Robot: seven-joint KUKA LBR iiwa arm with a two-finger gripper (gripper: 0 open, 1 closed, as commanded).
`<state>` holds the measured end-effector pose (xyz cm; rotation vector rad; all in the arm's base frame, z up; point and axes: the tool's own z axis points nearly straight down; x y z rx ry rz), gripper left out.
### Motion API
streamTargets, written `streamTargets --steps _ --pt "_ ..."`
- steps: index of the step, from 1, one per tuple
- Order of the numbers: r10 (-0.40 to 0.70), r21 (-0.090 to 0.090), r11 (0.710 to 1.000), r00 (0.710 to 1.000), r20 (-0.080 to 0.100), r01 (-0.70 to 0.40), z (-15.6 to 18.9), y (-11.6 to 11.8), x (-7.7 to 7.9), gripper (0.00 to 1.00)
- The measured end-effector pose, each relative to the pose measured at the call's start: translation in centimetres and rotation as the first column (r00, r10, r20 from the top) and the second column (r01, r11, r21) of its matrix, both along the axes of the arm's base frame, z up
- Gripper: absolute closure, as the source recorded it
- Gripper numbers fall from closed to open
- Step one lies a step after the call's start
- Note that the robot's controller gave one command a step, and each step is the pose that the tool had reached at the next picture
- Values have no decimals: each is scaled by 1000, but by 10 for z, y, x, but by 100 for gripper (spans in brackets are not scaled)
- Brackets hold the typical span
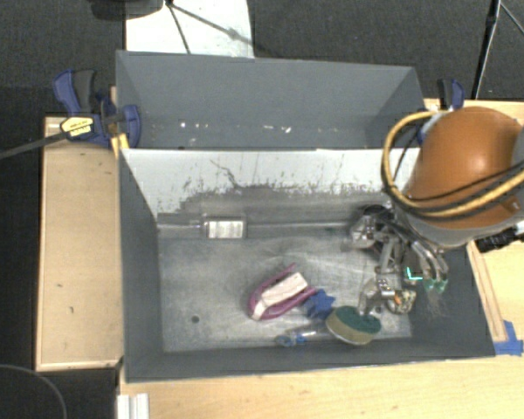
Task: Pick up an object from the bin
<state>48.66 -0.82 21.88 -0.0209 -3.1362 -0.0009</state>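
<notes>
Front of bin (262, 103), 5 o'clock on the floor: round flat disc (353, 326), dark green top over a tan edge, lying just inside the front wall. At its 9 o'clock, close by, a small blue piece (318, 304), and beyond that a pink-and-white bundle (278, 293) near 6 o'clock. A silvery cylinder (223, 229) lies well apart at 10 o'clock, against the foot of the back wall. Pincer (382, 302) is low in the bin at 4 o'clock, its tip just beside the disc at the disc's 1 o'clock; contact not resolvable. Cannot tell how far the pincer is open, nor whether it has hold of anything. Progress, as judged: approach made, nothing seen lifted; every item rests on the floor. Grasp, lift and clearing the rim remain. The disc is the likeliest target, being nearest. Pose: arm (506, 225) enters from 3 o'clock, orange cover (467, 168) high over the right wall with cables (402, 195) looped round it, wrist angled down and toward 7 o'clock.
</notes>
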Motion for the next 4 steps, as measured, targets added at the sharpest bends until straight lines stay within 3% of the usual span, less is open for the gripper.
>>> streamTargets --steps 1,2,4 --pt "220 -2 975 975 7 -220 -120 18 7 0" --pt "226 -4 974 974 29 -226 -116 18 10 0" --pt "291 -6 957 956 36 -291 -121 26 10 0"
